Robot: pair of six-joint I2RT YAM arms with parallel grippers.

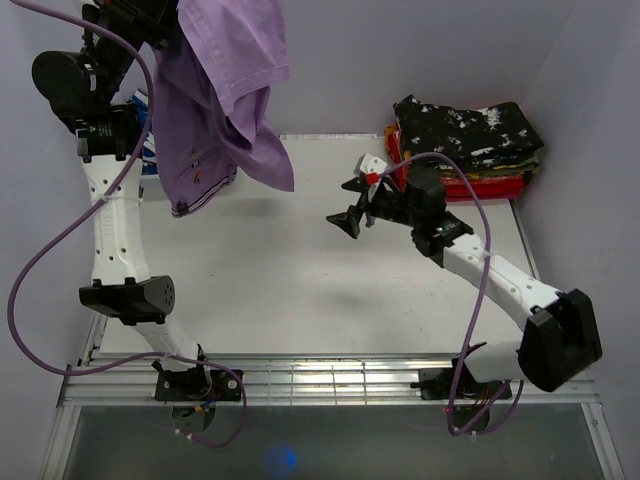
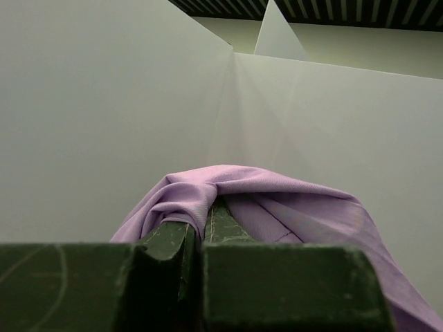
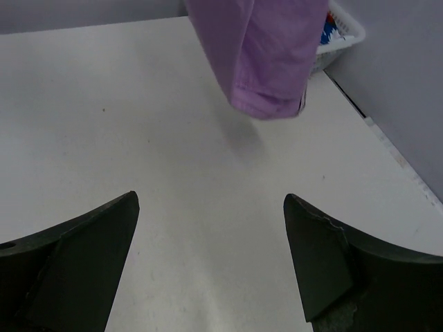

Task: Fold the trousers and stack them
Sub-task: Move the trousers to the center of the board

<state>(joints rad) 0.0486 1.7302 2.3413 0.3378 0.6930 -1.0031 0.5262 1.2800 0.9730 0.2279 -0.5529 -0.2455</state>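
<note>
From above, the lilac trousers (image 1: 225,90) hang from the raised left arm (image 1: 110,215) over the tabletop's (image 1: 300,290) far-left corner, well apart from the folded stack (image 1: 470,145) (dark print on top) at far right. The right claw (image 1: 352,205) hovers mid-table.

Left wrist: the left claw (image 2: 202,228) is pinched narrow on bunched lilac cloth.

Right wrist: the right claw is spread wide and holds nothing. The trouser hem dangles ahead, near a white basket (image 3: 339,31).
</note>
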